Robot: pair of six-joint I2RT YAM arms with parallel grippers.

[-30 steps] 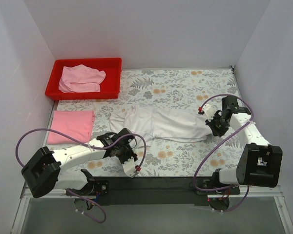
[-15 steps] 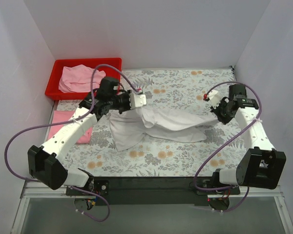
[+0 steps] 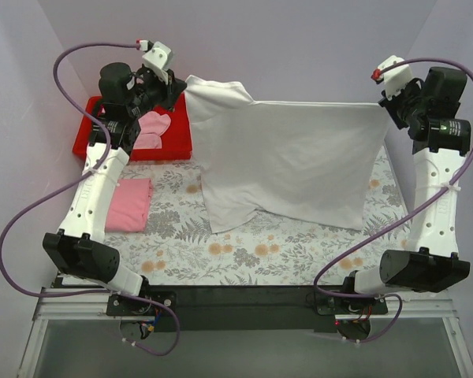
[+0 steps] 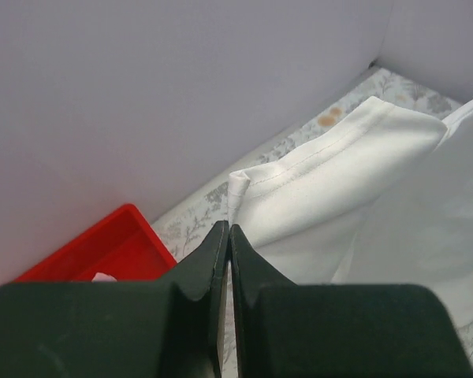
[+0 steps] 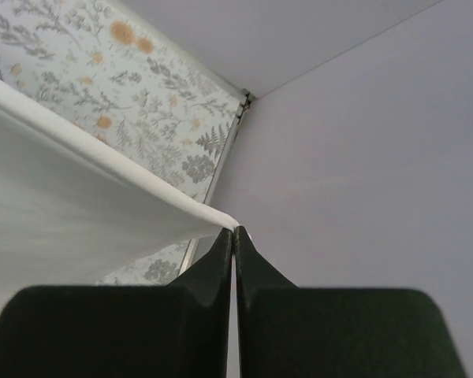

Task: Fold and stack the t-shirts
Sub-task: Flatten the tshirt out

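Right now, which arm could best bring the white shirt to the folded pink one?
Probably left: the left pincer grips the white fabric t-shirt on the side of the folded pink t-shirt.

The white t-shirt [image 3: 292, 161] hangs as a wide curtain between the left tool [image 3: 181, 82] and the right tool [image 3: 383, 105], both clamped on its upper edge. It bars any straight path from the near side of either tool to the far side, and it drops toward the worktop [image 3: 299, 256]; whether the hem touches cannot be told. The back wall [image 3: 284, 47] stands just behind both tools. The right side wall [image 3: 465, 31] is close outside the right tool. Below the left tool sits the red bin [image 3: 162, 150] with a pink shirt [image 3: 154, 124] in it, and nearer than that lies a folded pink shirt [image 3: 126, 205]. Below and between the tools, on the curtain's near side, the flowered worktop lies bare.
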